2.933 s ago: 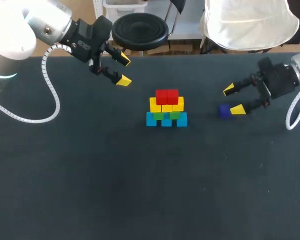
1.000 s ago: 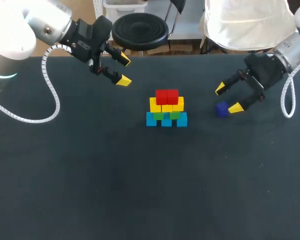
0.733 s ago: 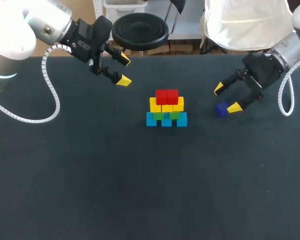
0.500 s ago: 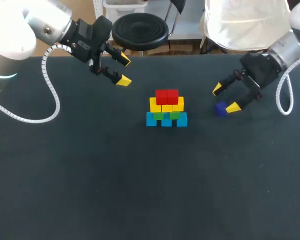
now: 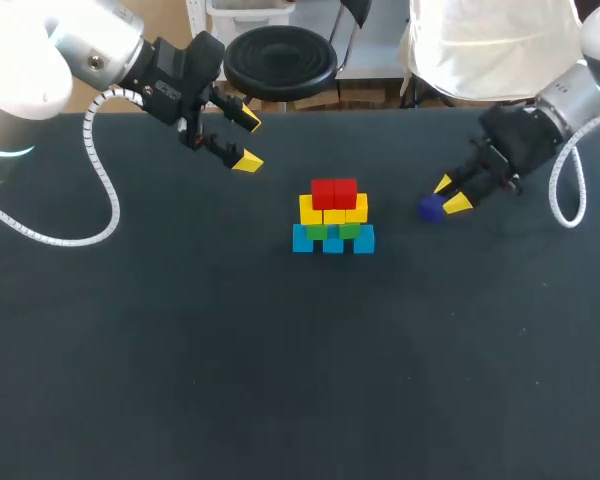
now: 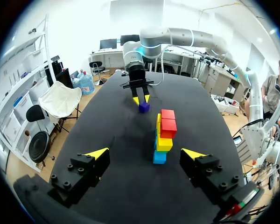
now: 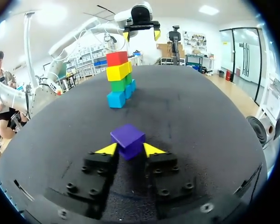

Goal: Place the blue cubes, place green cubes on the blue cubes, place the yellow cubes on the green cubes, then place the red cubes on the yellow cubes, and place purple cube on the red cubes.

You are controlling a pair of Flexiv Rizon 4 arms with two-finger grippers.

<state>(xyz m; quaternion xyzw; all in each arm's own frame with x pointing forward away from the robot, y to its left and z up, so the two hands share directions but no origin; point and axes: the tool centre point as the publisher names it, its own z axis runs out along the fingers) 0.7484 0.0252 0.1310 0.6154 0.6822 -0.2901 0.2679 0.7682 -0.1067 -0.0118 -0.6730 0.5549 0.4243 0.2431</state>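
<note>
A stepped stack stands mid-table: blue cubes at the bottom, then green, yellow and two red cubes on top. The purple cube lies on the table right of the stack. My right gripper is low at it. In the right wrist view both yellow tips close in on the purple cube from two sides, with the stack ahead. My left gripper hangs open and empty at the back left. In its own view the left gripper faces the stack and the purple cube beyond.
The dark table carries nothing else. A coiled white cable hangs from my left arm over the back left part.
My right gripper is closing its fingers at the purple cube, which shifted slightly left. The left arm has not moved.
</note>
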